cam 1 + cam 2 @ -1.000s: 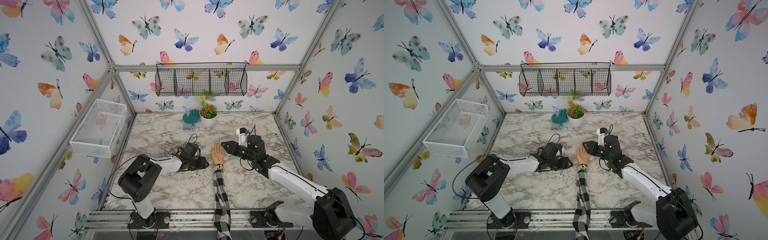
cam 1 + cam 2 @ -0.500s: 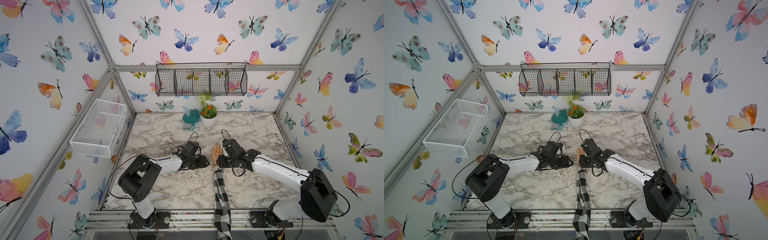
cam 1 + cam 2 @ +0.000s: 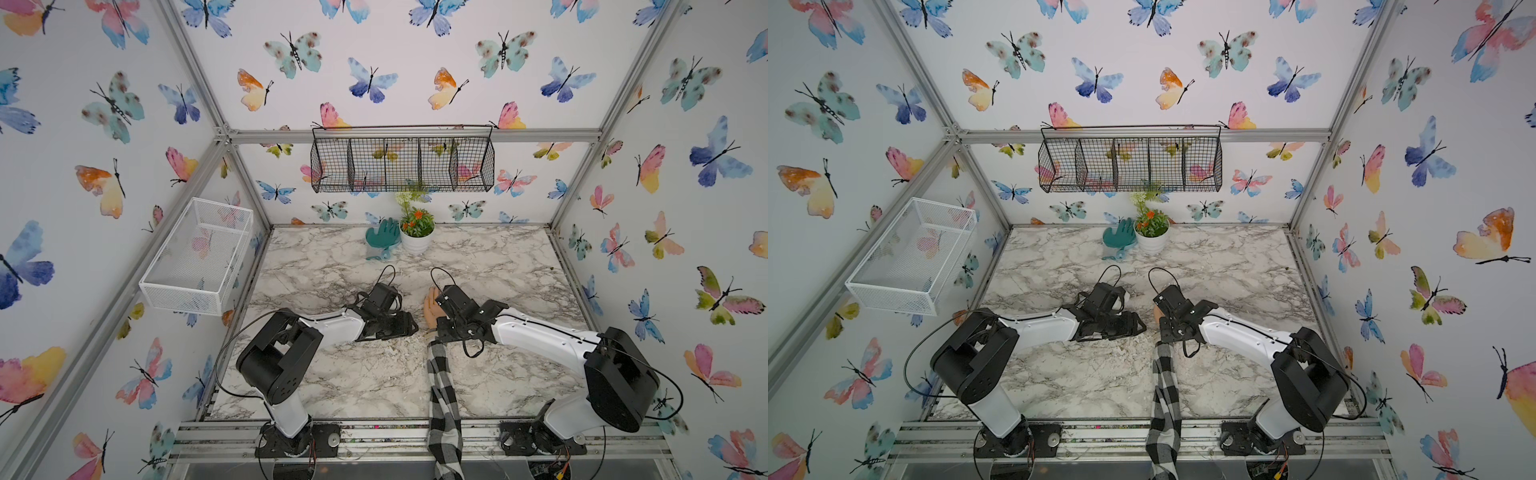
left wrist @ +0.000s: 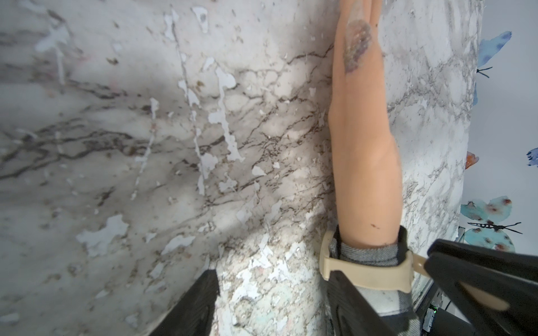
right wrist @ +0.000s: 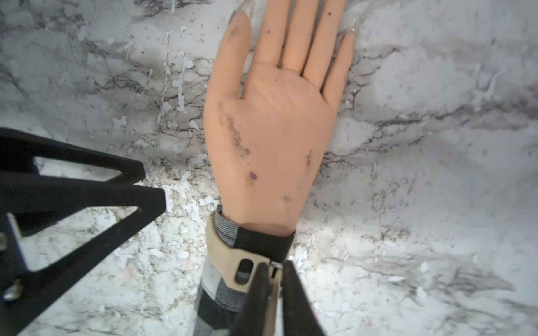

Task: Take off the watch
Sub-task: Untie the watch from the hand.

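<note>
The watch point(image 5: 230, 259) shows as a beige strap round the wrist of a mannequin hand point(image 5: 270, 131), over a black-and-white checked sleeve point(image 3: 442, 395). The hand lies flat on the marble table point(image 3: 332, 374). My right gripper point(image 5: 272, 279) is shut on the strap's loose end at the wrist, and it shows pinching that tail in the left wrist view point(image 4: 428, 260). My left gripper point(image 4: 273, 291) is open on the other side of the wrist. Both of its fingers point(image 4: 349, 302) lie short of the strap point(image 4: 366, 275), over bare table. In both top views the grippers point(image 3: 413, 328) point(image 3: 1165, 332) flank the wrist.
At the back of the table stand a white plant pot point(image 3: 417, 241) and a teal glove point(image 3: 383, 239). On the back wall hangs a black wire basket point(image 3: 403, 164), on the left wall a white wire basket point(image 3: 199, 257). The tabletop is scuffed and flaked near the wrist.
My right arm has swung in from the right of the hand down to the wrist and closed on the strap's end. The left arm has stayed put.
</note>
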Available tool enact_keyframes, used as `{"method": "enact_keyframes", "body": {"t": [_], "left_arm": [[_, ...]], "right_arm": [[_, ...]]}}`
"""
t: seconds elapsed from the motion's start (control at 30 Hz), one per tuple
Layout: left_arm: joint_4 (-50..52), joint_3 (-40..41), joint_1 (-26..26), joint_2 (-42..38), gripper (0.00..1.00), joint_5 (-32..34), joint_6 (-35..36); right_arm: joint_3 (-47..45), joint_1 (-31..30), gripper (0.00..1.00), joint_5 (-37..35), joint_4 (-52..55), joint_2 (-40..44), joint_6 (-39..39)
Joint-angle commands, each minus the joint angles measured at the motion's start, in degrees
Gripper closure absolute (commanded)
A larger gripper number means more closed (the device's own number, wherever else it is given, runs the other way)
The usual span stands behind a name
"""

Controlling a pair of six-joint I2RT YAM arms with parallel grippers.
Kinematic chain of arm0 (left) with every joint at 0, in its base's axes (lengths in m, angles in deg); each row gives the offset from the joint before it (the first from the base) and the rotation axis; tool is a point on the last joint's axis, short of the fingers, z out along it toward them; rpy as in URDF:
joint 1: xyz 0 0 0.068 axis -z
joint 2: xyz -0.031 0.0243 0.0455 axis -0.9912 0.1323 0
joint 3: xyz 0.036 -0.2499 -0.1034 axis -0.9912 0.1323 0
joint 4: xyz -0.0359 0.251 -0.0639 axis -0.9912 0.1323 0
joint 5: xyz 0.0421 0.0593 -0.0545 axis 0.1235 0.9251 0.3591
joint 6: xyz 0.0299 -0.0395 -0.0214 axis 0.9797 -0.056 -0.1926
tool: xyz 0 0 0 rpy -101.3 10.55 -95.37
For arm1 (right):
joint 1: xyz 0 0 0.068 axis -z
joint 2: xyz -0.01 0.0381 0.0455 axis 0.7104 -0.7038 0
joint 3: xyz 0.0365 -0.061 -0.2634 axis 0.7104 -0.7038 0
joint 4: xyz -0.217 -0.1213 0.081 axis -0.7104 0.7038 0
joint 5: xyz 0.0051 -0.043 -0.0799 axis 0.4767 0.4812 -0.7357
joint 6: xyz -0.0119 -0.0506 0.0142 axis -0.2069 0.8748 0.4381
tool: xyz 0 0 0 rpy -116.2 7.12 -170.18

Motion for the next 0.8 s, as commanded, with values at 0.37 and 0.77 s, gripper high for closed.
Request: {"method": "enact_keyframes", "body": {"t": [0.37, 0.77], "left_arm": [[0.0, -5.9, 3.5, 0.3, 0.31, -3.8, 0.3], [-0.4, -6.4, 6.2, 4.2, 0.31, -2.9, 1.1]], "right_arm": [[-2.1, -0.3, 0.98, 1.4, -7.9, 5.8, -2.2], [-1.1, -0.3, 0.98, 1.1, -9.0, 4.1, -2.8]]}}
